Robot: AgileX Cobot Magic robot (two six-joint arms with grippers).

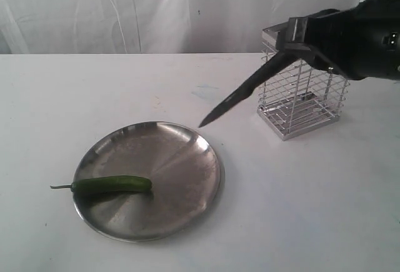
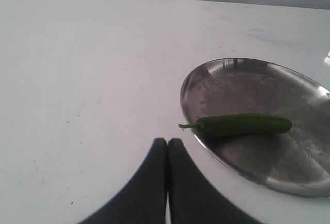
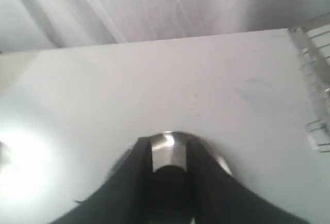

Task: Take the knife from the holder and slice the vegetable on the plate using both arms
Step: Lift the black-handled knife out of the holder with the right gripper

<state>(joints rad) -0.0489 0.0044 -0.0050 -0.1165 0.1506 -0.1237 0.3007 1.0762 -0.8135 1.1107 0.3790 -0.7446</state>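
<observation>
My right gripper (image 1: 295, 36) is shut on the black handle of the knife (image 1: 240, 94), in the air in front of the wire holder (image 1: 300, 112). The dark blade slants down and left, its tip just above the far rim of the steel plate (image 1: 184, 159). The green vegetable (image 1: 112, 184) lies on the plate's near left part, its stem over the rim. In the left wrist view my left gripper (image 2: 167, 141) is shut and empty over bare table, close to the stem of the vegetable (image 2: 242, 124) and the plate (image 2: 242, 80). In the right wrist view the right gripper (image 3: 170, 147) clamps the dark handle (image 3: 170, 183).
White table (image 1: 94, 97) all round, with a white curtain behind. The holder (image 3: 315, 80) stands at the back right, empty, close behind the right arm. A faint blue mark (image 1: 206, 90) is on the table between plate and holder.
</observation>
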